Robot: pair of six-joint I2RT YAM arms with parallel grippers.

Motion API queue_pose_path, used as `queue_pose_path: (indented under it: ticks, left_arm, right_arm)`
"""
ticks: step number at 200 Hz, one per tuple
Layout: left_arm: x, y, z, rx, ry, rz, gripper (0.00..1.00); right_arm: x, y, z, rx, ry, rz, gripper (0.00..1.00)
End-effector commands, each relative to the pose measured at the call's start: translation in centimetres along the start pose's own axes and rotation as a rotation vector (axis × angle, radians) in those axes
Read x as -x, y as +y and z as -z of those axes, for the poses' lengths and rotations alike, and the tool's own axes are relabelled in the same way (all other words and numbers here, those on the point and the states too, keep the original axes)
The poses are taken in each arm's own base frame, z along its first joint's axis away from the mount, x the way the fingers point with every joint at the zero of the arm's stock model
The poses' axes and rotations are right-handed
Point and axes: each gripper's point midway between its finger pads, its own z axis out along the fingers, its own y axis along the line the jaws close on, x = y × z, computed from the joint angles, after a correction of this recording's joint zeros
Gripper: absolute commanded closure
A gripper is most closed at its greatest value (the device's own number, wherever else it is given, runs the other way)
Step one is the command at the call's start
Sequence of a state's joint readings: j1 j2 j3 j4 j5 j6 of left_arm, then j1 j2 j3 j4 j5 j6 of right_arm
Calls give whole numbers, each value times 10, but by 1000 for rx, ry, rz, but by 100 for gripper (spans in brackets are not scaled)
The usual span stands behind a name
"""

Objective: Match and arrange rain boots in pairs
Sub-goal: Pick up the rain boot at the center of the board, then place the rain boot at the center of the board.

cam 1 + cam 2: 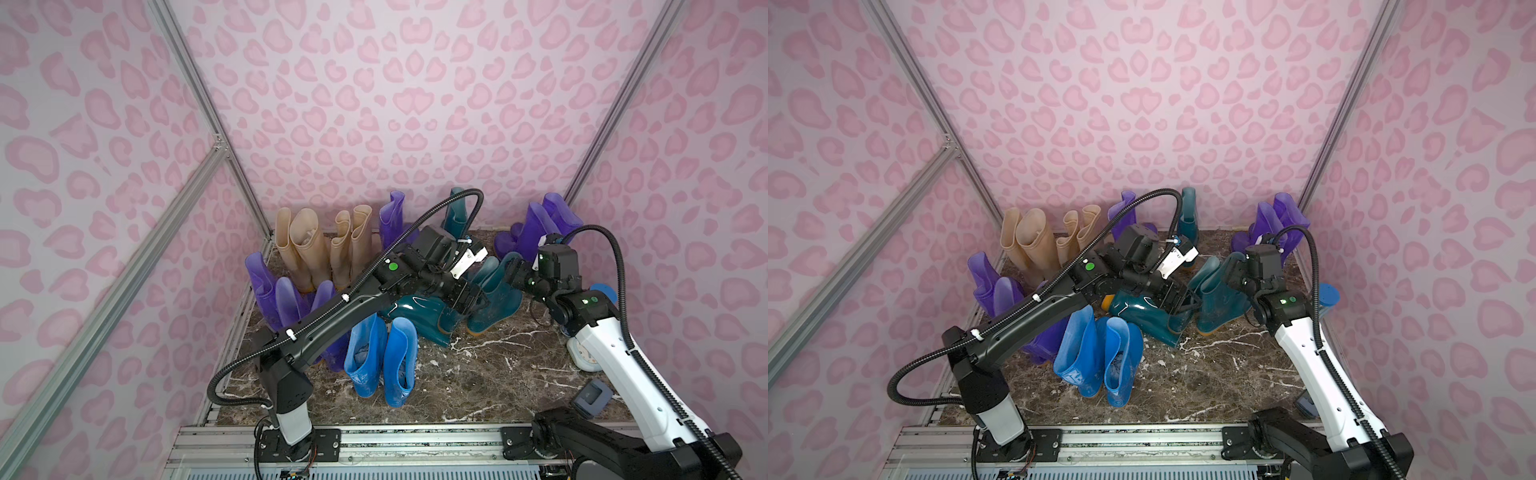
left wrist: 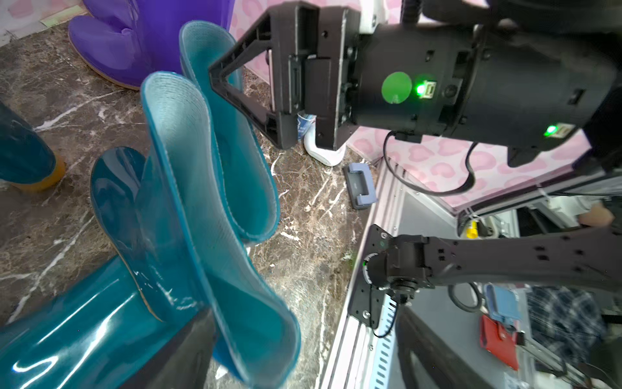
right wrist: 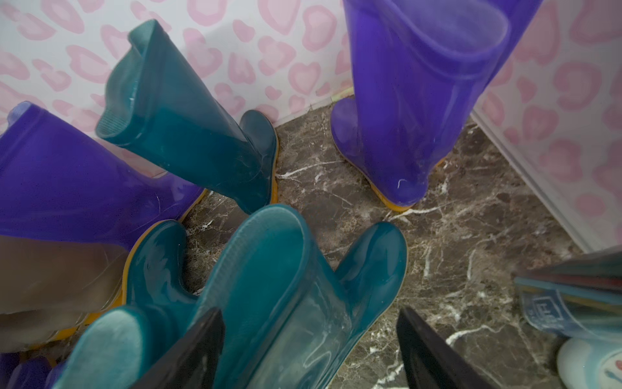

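Rain boots stand in groups on the marble floor: beige (image 1: 316,245) at the back left, purple (image 1: 286,303) on the left, bright blue (image 1: 382,361) in front, purple (image 1: 536,228) at the back right. Dark teal boots cluster in the middle, one lying down (image 1: 415,311) and two upright (image 1: 494,299). My left gripper (image 2: 304,323) hangs open around the rim of an upright teal boot (image 2: 175,168). My right gripper (image 3: 309,313) is open astride the other upright teal boot (image 3: 279,286), whose shaft touches one finger only.
A lone teal boot (image 1: 455,212) and a purple one (image 1: 392,216) stand at the back wall. By the right wall are a blue-capped cylinder (image 1: 602,293), a white object (image 1: 584,357) and a grey-blue device (image 1: 590,399). Pink patterned walls close three sides; a metal rail (image 1: 415,436) runs along the front.
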State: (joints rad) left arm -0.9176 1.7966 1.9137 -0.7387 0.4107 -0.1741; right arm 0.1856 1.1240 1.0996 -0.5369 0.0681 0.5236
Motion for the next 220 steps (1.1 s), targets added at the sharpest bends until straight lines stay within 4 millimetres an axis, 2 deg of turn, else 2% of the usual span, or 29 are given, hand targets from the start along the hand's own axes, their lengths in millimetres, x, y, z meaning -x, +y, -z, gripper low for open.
queue_pose_path:
  ticks: [1,11,23,35,45,59,80,101,119,154,195,220]
  left_arm:
    - [-6,27,-7,138,37,-2,21]
    - [-7,35,-9,175,43,-13,25]
    - [-9,39,-15,187,50,-22,30]
    - [-10,40,-23,170,58,-28,45]
    - [-9,40,-29,160,62,-27,58]
    - [-8,36,-35,123,71,-13,78]
    - [1,22,-38,46,59,9,97]
    - [14,1,-39,-63,31,44,98]
    - [25,-16,-38,-137,-6,75,98]
    - [34,-44,-44,-215,-43,119,98]
    - [43,-62,-44,-243,-81,145,98]
    - [36,-65,-51,-243,-68,158,98]
  right_arm:
    - [0,14,-10,93,14,-37,35]
    - [-1,13,-13,102,27,-34,46]
    - [0,8,-15,91,29,-36,66]
    - [5,2,-12,81,13,-28,87]
    - [13,-4,-6,68,-12,-20,100]
    - [27,-11,5,34,-60,4,100]
    - [38,-20,18,33,-69,36,100]
    - [34,-30,24,54,-41,21,100]
    - [20,-34,26,90,-13,-5,100]
    - [8,-37,35,155,-8,-42,100]
    - [15,-28,55,199,-49,-34,100]
    - [14,-23,58,227,-51,-24,100]
